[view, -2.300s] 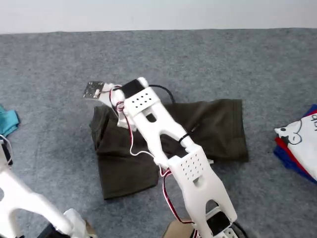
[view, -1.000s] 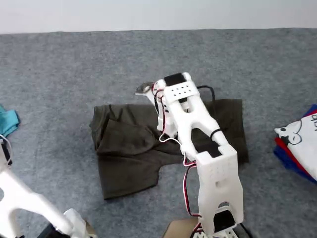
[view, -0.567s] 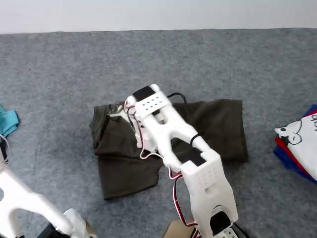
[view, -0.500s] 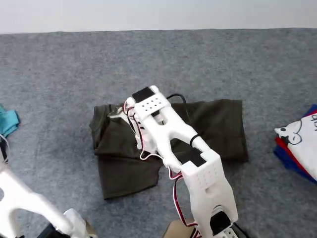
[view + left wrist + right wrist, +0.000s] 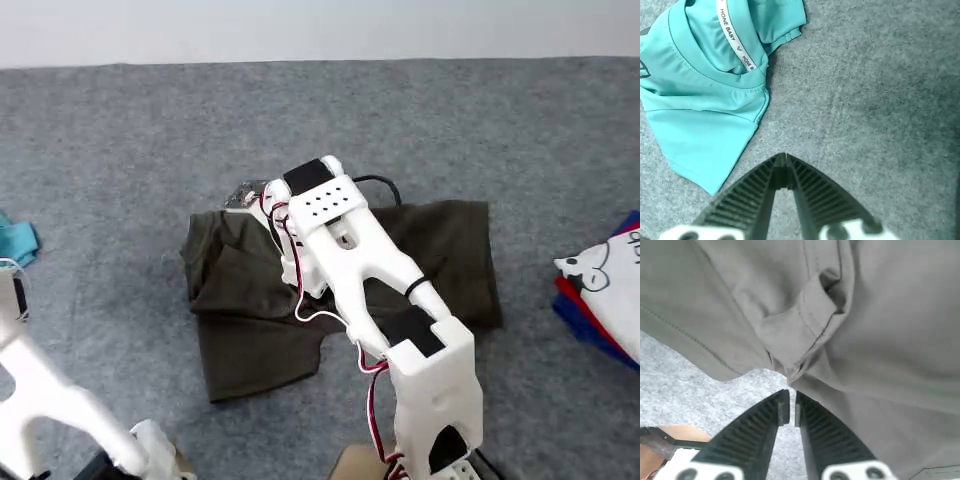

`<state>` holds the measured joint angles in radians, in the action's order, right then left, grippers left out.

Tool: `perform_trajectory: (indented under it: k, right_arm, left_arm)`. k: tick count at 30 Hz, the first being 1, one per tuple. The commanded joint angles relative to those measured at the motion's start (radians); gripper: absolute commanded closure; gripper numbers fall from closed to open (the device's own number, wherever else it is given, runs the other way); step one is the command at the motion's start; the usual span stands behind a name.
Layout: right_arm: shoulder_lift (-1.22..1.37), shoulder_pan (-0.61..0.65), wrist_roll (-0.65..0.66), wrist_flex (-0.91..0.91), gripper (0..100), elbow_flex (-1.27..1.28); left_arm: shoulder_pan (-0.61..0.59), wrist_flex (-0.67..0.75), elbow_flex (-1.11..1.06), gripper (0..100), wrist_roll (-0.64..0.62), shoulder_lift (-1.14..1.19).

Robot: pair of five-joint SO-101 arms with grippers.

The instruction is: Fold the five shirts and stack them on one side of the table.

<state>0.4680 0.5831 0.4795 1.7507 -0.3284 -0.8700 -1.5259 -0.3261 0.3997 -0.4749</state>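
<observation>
Two hands, both clenched and holding nothing. Right hand [image 5: 789, 407]: poised over a rumpled sleeve seam at the edge of the olive shirt [image 5: 250, 300], which lies part-folded and creased in the middle of the worktop [image 5: 450, 130]. Left hand [image 5: 785, 172]: above bare grey surface just beside the teal shirt [image 5: 705, 90], crumpled at the left edge. Folded stack [image 5: 605, 285]: right edge, white on top, red and blue beneath. Step in hand, by judgement: folding the olive shirt, sleeve side unfinished. Next move calls for opening the right hand, pinching the loose sleeve or hem, and drawing it across the body to square the fold before carrying it to the stack.
</observation>
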Motion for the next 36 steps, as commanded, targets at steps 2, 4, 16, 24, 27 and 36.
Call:
perform_trajectory:
  k: [2, 4, 16, 24, 27, 36]
  right_arm:
    - [-0.038, -0.030, -0.003, 0.007, 96.3, 0.000]
    - [0.024, -0.053, -0.003, 0.010, 96.3, 0.000]
    - [0.107, -0.108, -0.005, 0.044, 96.3, 0.011]
    - [-0.179, -0.102, -0.006, 0.042, 96.3, 0.014]
    - [-0.219, -0.059, -0.006, 0.044, 96.2, 0.017]
    - [-0.366, 0.203, 0.029, 0.015, 86.1, 0.319]
  left_arm:
    - [0.008, 0.014, 0.007, 99, 0.009, -0.021]
    - [0.006, 0.014, 0.007, 99, 0.009, -0.021]
    - [0.005, 0.014, 0.010, 99, 0.009, -0.021]
    - [0.006, 0.020, 0.008, 99, 0.009, -0.021]
    - [0.002, 0.025, 0.012, 99, 0.008, -0.021]
    - [-0.101, 0.034, 0.008, 99, 0.006, -0.021]
